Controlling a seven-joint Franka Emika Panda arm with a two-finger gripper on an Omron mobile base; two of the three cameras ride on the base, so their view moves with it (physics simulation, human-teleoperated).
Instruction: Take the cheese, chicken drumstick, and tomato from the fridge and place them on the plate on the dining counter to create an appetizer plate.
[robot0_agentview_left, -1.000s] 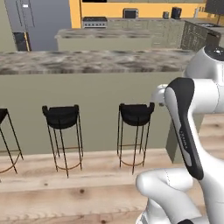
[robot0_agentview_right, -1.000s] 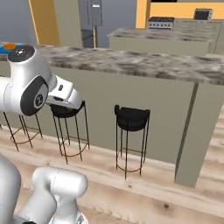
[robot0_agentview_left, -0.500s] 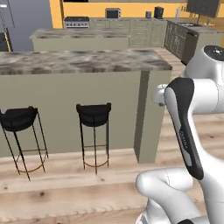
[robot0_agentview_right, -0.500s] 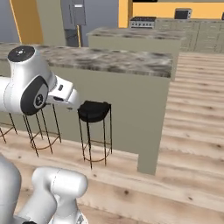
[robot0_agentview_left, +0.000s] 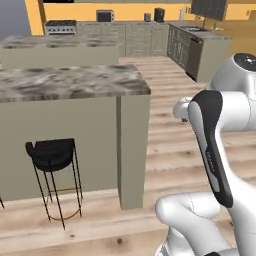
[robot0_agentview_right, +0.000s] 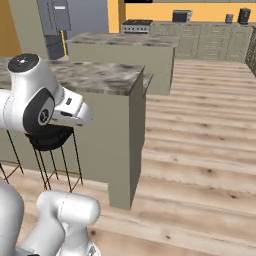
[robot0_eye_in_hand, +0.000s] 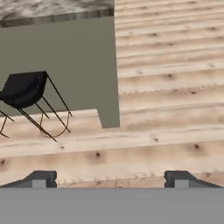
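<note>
The dining counter (robot0_agentview_left: 70, 82) with its mottled marble top and olive base ends at a corner in front of me; it also shows in the right base view (robot0_agentview_right: 95, 77) and along the top of the hand view (robot0_eye_in_hand: 52, 8). A tall grey cabinet, apparently the fridge (robot0_agentview_right: 75, 20), stands far back on the left. My gripper (robot0_eye_in_hand: 111, 179) hangs over the wooden floor near the counter's end, open wide, with nothing between its fingertips (robot0_eye_in_hand: 43, 178). The cheese, chicken drumstick, tomato and plate are out of view.
One black stool (robot0_agentview_left: 52, 155) (robot0_agentview_right: 47, 137) (robot0_eye_in_hand: 24, 89) stands against the counter's base. Behind the counter is a shorter marble-topped island (robot0_agentview_left: 60, 42) (robot0_agentview_right: 125, 40). Open wooden floor (robot0_agentview_right: 200, 150) runs to the right, toward the back cabinets (robot0_agentview_left: 145, 35).
The whole picture has slid left: the base has driven right along the counter to its end, leaving one stool in view. The arm holds its pose and the gripper stays open.
</note>
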